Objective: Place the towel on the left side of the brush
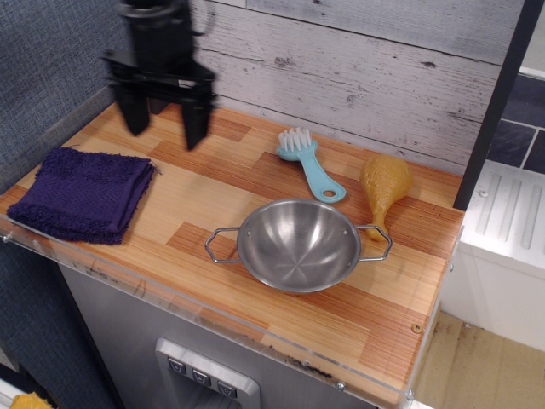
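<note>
Item: claw [162, 128], jaws spread apart and empty, blurred, poised above the back-left of the tabletop [213, 196]. Item: towel [81, 193], folded, flat at the front-left corner, lying below and to the claw's left in frame, near but apart. Item: brush [308, 164], well right of the claw, handle angled toward front-right; bare wood lay between it and the towel.

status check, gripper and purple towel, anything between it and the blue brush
Black gripper open, empty, above the counter near the towel. Folded dark purple terry towel flat at the far left edge, untouched. Light-blue plastic brush right of it; bare wood between.
</note>
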Robot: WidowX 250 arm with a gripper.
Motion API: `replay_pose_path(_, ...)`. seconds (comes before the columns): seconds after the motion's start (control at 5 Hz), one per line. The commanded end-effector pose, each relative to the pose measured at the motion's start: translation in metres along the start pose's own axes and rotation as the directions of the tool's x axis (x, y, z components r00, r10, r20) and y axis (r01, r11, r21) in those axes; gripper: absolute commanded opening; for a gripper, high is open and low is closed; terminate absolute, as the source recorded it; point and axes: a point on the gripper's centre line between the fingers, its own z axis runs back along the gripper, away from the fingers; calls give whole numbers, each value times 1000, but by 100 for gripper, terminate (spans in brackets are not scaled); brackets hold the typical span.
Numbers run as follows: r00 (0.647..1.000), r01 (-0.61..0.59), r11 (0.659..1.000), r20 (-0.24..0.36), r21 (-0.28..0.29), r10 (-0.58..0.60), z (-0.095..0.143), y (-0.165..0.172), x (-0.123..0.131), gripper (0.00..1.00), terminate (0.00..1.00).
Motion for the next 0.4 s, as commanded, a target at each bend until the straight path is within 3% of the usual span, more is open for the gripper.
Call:
replay_pose_path(0.0, 996, 46, 992, 66, 114, -54, 10, 35, -31, 100, 0)
replay_pose_path(0.2, 997, 45, 991, 51, 124, -52, 0, 37, -34, 100, 0)
